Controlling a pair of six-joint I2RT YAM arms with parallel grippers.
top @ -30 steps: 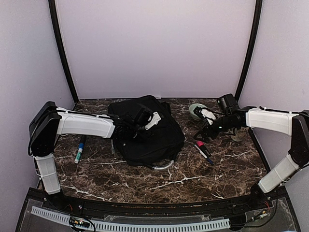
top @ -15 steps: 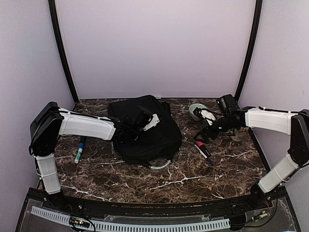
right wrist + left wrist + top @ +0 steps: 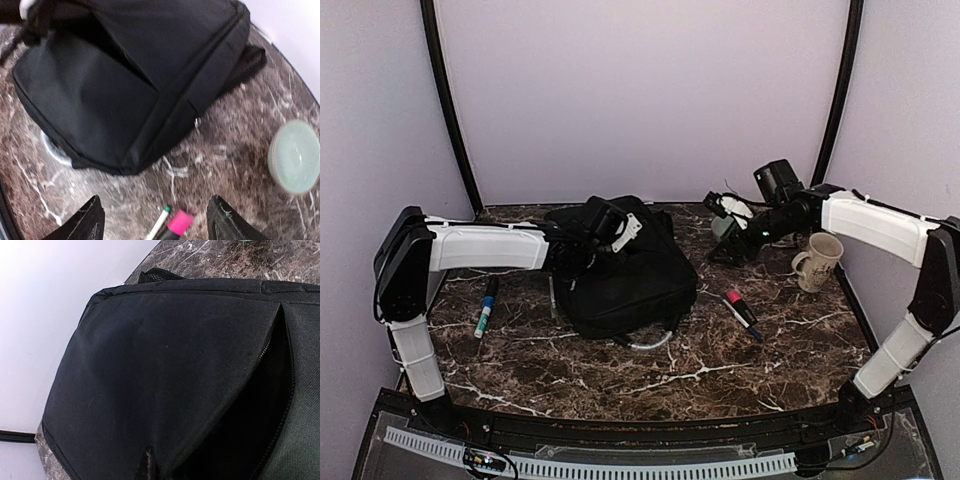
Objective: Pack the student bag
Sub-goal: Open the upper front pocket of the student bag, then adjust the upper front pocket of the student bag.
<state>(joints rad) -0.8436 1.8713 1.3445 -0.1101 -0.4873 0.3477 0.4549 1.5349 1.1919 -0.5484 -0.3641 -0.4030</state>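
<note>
Student bag (image 3: 630,275): axis far-near, top nr

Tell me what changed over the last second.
The left gripper shifted back across the bag and closed on its fabric, tenting it up. The right gripper rose and pulled back from the marker, open and empty, uncovering the mug. Bag, marker and pen stayed put.

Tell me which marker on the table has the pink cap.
The pink-capped marker lies right of the student bag, towards the mug. The teal-tipped marker lies left of the bag.
</note>
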